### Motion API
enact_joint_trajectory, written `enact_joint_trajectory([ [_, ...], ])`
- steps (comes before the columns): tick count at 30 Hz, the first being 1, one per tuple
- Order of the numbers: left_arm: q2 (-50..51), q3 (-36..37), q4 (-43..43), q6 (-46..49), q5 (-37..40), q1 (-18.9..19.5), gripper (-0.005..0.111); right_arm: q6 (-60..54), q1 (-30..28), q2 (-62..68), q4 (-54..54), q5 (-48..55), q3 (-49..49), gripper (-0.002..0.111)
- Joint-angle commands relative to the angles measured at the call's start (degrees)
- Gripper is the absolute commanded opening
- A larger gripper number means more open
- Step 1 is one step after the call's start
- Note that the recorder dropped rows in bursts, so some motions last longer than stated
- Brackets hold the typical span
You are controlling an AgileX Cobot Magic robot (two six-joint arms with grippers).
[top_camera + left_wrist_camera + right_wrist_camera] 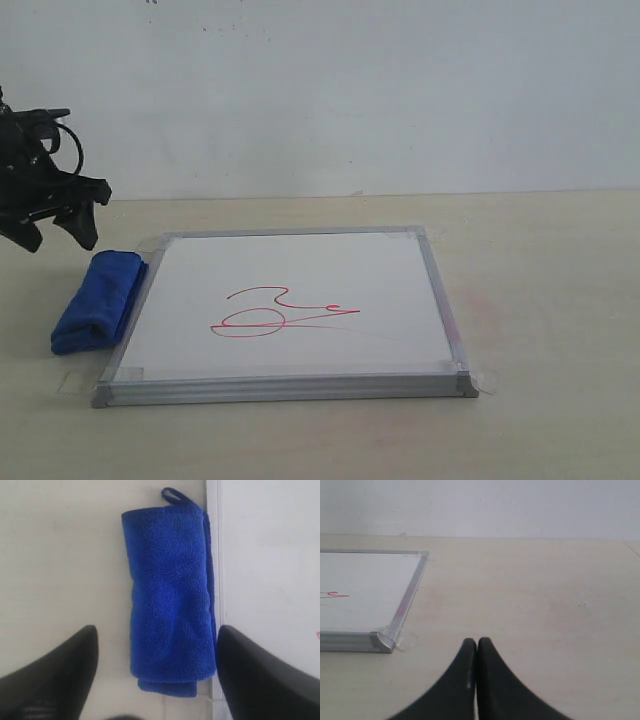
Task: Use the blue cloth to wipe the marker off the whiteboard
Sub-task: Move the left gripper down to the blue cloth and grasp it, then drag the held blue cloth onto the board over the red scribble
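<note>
The whiteboard [300,290] lies flat on the table with a red marker scribble [275,313] near its middle. The rolled blue cloth [97,300] rests on the table against the board's left frame edge. My left gripper [58,232] hovers above the cloth's nearer part, open. In the left wrist view the blue cloth [170,595] lies between the two spread fingers of the left gripper [157,632], untouched. My right gripper [477,642] is shut on nothing over bare table, beside the whiteboard's corner [385,640]. It does not show in the exterior view.
The light wooden table [540,300] runs to a white wall [350,90] behind. Clear tape [487,380] holds the board's corners down.
</note>
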Motion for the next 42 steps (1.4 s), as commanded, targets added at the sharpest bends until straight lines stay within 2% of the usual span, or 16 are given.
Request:
enact_joint_trajectory([
  [1, 2.5, -0.4, -2.0, -1.8, 0.3, 0.1, 0.064, 0.0, -0.3, -0.2, -0.1, -0.6, 0.0, 0.0],
  [6, 5.7, -0.4, -5.5, -2.0, -1.9, 0.1, 0.064, 0.0, -0.3, -0.2, -0.1, -0.6, 0.0, 0.0],
  [26, 11.2, -0.4, -5.9, -2.0, -8.0, 0.1, 0.062, 0.0, -0.3, -0.2, -0.1, -0.6, 0.0, 0.0],
  [31, 11.7, -0.4, -5.9, -2.0, -7.9, 0.1, 0.049, 0.0, -0.3, -0.2, -0.1, -0.6, 0.0, 0.0],
  [40, 11.8, -0.4, -6.2, -1.2, -7.8, 0.1, 0.007, 0.0, -0.3, -0.2, -0.1, -0.6, 0.0, 0.0],
  [42, 11.2, -0.4, -6.2, -0.9, -7.7, 0.2, 0.004, 0.0, -0.3, -0.2, -0.1, -0.6, 0.0, 0.0],
])
